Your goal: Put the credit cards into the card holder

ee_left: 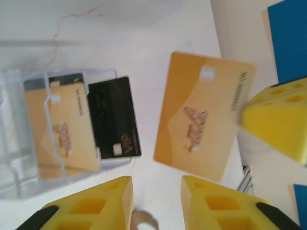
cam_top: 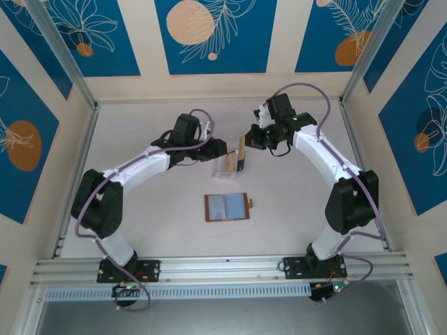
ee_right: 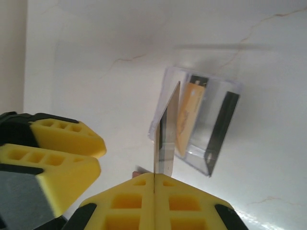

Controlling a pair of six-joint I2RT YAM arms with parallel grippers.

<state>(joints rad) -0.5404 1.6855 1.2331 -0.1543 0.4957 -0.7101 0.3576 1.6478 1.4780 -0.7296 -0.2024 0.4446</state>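
My right gripper (ee_right: pixel 153 184) is shut on the lower edge of a tan-yellow credit card (ee_right: pixel 165 129), seen edge-on and held upright above the table. In the left wrist view the same card (ee_left: pixel 204 115) shows its face, with a right fingertip (ee_left: pixel 276 117) beside it. My left gripper (ee_left: pixel 157 201) stands open just short of the card, with nothing between its fingers. From above, both grippers meet at the held card (cam_top: pixel 241 153). Another tan card (ee_left: pixel 60 129) and a black card (ee_left: pixel 112 117) stand in a clear box. The reddish-brown card holder (cam_top: pixel 227 207) lies open on the table, nearer the arms' bases.
The clear plastic box (cam_top: pixel 225 164) stands just beside and below the held card, between the two grippers. Its wall (ee_left: pixel 14 167) is close to my left fingers. Frame rails run along the table's sides.
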